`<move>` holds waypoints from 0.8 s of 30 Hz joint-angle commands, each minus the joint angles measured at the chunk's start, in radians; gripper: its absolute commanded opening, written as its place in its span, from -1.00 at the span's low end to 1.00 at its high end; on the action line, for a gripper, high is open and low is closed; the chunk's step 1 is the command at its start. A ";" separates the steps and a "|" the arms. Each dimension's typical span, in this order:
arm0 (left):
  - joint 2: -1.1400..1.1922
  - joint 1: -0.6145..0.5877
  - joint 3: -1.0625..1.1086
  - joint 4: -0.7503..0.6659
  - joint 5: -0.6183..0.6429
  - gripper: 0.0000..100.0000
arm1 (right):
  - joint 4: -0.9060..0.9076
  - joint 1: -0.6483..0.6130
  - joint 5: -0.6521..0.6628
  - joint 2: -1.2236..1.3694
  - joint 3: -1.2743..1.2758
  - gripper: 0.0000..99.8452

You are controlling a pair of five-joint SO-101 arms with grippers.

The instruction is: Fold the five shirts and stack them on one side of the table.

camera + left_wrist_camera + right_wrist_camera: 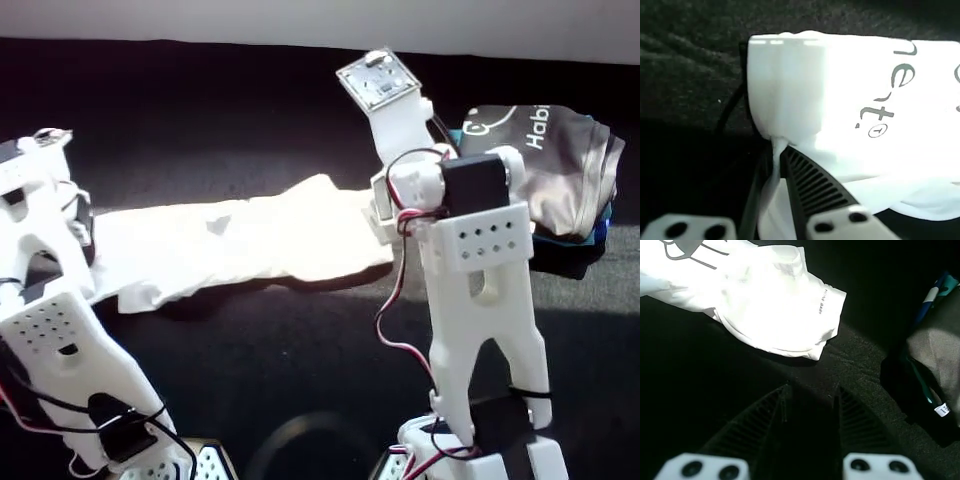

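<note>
A white shirt (pixel 250 245) lies stretched out flat across the middle of the black table. At its left end my left gripper (pixel 778 149) is shut on a pinched fold of the white shirt (pixel 840 85), which has grey print on it. In the high view the left gripper (pixel 86 240) sits at that same edge. My right gripper (pixel 811 392) hovers just off the shirt's right end (pixel 770 305), open with nothing between its fingers. In the high view the right gripper (pixel 383 218) is beside the shirt's right edge.
A stack of folded shirts (pixel 555 165), grey on top with blue and dark ones beneath, sits at the back right, close to the right arm. The same stack (pixel 935 350) shows in the right wrist view. Bare black tabletop (pixel 300 350) lies in front of the shirt.
</note>
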 commanded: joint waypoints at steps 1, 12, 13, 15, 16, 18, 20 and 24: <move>-0.012 -0.070 -0.142 0.072 -0.026 -0.98 | 0.005 0.012 0.008 -0.130 0.116 -0.72; -0.021 0.059 -0.153 0.152 -0.023 -0.98 | -0.269 0.059 0.008 -0.489 0.757 -0.72; -0.021 0.081 -0.137 0.152 -0.017 -0.98 | -0.288 0.068 0.008 -0.518 0.802 -0.72; -0.022 0.128 -0.124 0.153 0.021 -0.98 | -0.311 0.085 0.008 -0.567 0.888 -0.72; -0.022 0.160 -0.124 0.153 0.038 -0.98 | -0.318 0.091 0.008 -0.588 0.929 -0.72; -0.045 0.234 -0.122 0.153 0.074 -0.98 | -0.341 0.111 0.008 -0.630 1.007 -0.72; -0.096 0.323 -0.111 0.153 0.117 -0.98 | -0.372 0.142 0.008 -0.661 1.075 -0.72; -0.243 0.559 -0.102 0.153 0.218 -0.98 | -0.429 0.200 0.008 -0.710 1.190 -0.72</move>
